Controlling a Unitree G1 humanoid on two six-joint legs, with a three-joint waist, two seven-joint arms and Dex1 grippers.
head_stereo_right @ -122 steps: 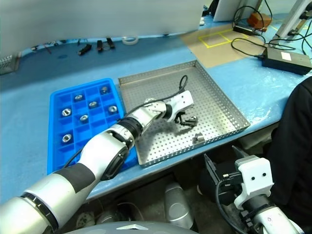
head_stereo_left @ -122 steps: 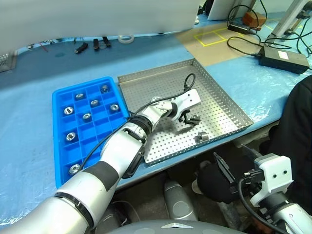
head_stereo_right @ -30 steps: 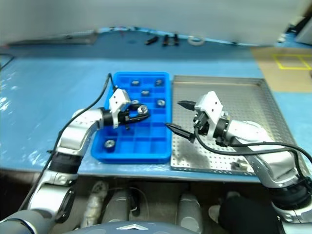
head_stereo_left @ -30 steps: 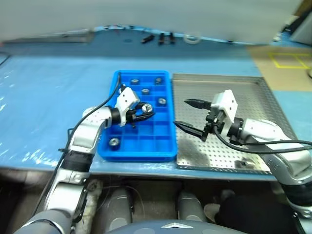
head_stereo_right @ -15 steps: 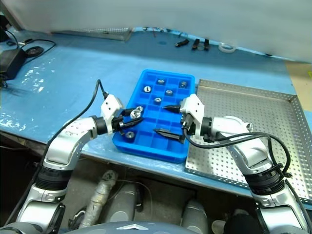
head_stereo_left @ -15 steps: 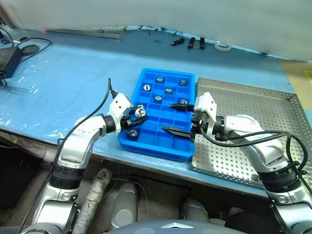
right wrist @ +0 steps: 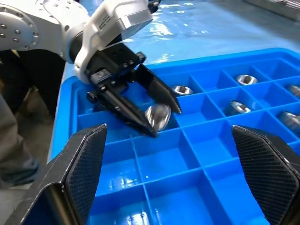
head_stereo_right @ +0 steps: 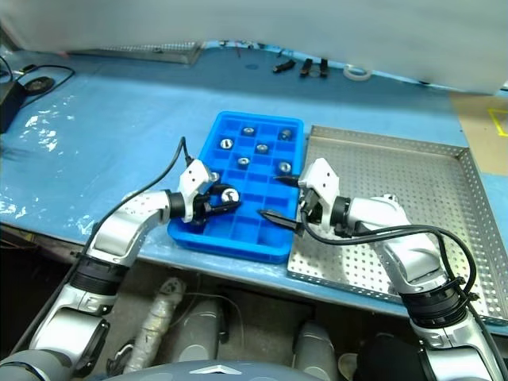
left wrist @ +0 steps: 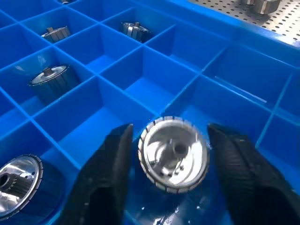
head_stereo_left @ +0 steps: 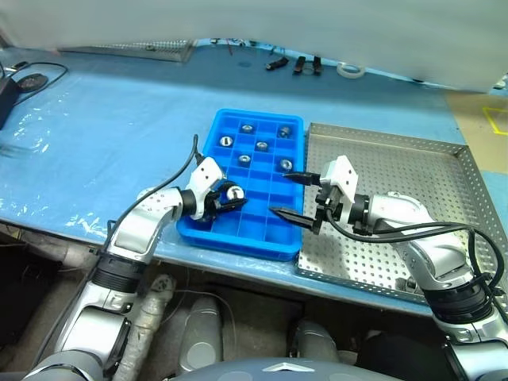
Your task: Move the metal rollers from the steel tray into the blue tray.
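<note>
Far left on the blue-covered bench [head_stereo_left: 95,119]: a black power brick with cable [head_stereo_left: 24,82]. Next, left gripper [head_stereo_left: 228,198] over the near-left part of the blue tray [head_stereo_left: 208,135], fingers [left wrist: 105,173] parted with a shiny roller [left wrist: 174,153] between them – gaps visible on both sides in the left wrist view, roller low over a compartment, contact with the floor not certain. More metal rollers [head_stereo_left: 262,146] seated in far compartments, one in a near-left cell [left wrist: 16,180]. Further right, right gripper [head_stereo_left: 289,195] spread wide and empty, tips over the tray's right edge. Then the steel tray [head_stereo_left: 381,159], just beside the blue one – at least two rollers on its perforated base. Small black tools and a tape ring [head_stereo_left: 347,71] along the far edge
</note>
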